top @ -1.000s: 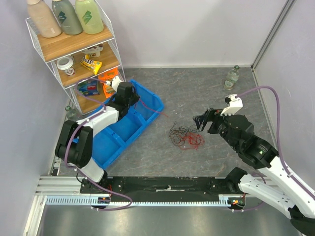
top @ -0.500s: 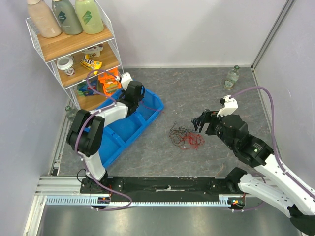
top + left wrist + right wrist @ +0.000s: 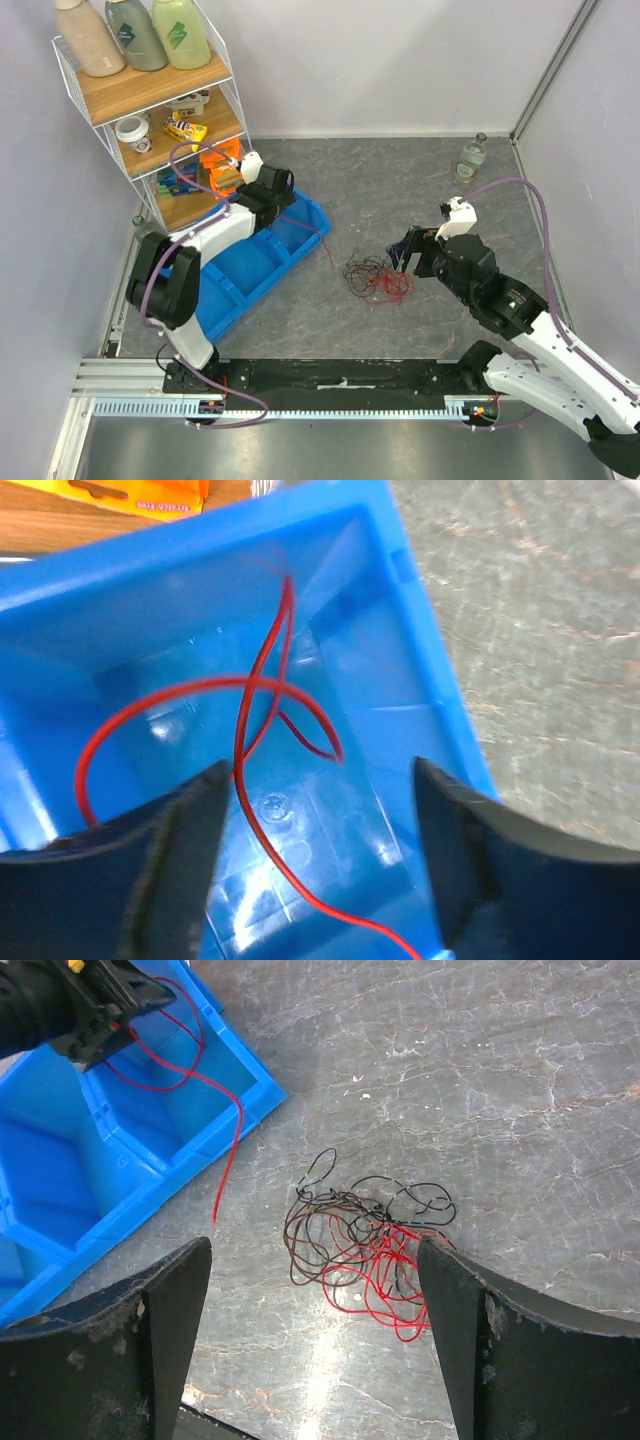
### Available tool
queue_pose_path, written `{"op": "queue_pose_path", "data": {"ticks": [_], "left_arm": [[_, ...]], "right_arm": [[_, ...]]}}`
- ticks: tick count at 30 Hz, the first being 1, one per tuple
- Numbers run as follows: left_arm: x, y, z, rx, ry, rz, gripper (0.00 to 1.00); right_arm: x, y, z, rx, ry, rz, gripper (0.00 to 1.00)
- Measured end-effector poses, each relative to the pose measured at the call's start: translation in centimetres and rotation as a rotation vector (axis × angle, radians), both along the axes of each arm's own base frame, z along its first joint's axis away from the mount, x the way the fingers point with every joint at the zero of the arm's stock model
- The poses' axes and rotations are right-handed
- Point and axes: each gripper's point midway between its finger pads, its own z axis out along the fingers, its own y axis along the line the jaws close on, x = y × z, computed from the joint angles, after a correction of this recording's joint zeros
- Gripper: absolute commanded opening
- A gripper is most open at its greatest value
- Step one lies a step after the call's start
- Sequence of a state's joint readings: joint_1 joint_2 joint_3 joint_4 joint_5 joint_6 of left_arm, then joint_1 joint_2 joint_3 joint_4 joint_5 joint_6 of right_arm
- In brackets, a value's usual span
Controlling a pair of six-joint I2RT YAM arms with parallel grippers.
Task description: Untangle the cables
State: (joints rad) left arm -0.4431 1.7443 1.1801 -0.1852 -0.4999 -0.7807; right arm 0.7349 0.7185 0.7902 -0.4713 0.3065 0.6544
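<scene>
The left fingers (image 3: 170, 870), spread, hang over one red wire (image 3: 262, 700) already in the blue bin (image 3: 420, 680); the right fingers (image 3: 150, 1360), spread too, face the remaining tangle (image 3: 365, 1235) on the worktop (image 3: 560, 1080).

Three top-shelf bottles (image 3: 135, 35), one blue bin (image 3: 250, 272), one cable tangle (image 3: 378, 278).

Your left arm (image 3: 212, 234) and right arm (image 3: 570, 355) have white shells, black joints, looping mauve hoses (image 3: 515, 181), and dark scuffed fingers (image 3: 150, 1340).
</scene>
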Motion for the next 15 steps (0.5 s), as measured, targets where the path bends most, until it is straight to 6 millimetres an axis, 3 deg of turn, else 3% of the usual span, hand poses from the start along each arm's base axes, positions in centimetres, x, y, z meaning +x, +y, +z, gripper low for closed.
{"op": "queue_pose_path", "data": {"ticks": [6, 10, 12, 15], "left_arm": [[-2.1, -0.4, 5.8, -0.083, -0.09, -0.056, 0.91], [-3.4, -1.8, 10.0, -0.17, -0.16, -0.158, 0.85], [-4.6, -2.7, 11.1, -0.215, -0.172, -0.221, 0.84], [-7.0, -3.7, 11.0, -0.262, -0.154, -0.302, 0.87]], "right_arm": [[-0.1, 0.3, -0.7, -0.001, 0.012, 0.016, 0.91], [-0.1, 0.5, -1.0, -0.001, 0.016, 0.02, 0.91], [-0.1, 0.5, -1.2, -0.001, 0.02, 0.022, 0.91], [-0.1, 0.6, -1.3, 0.001, 0.02, 0.024, 0.91]]}}
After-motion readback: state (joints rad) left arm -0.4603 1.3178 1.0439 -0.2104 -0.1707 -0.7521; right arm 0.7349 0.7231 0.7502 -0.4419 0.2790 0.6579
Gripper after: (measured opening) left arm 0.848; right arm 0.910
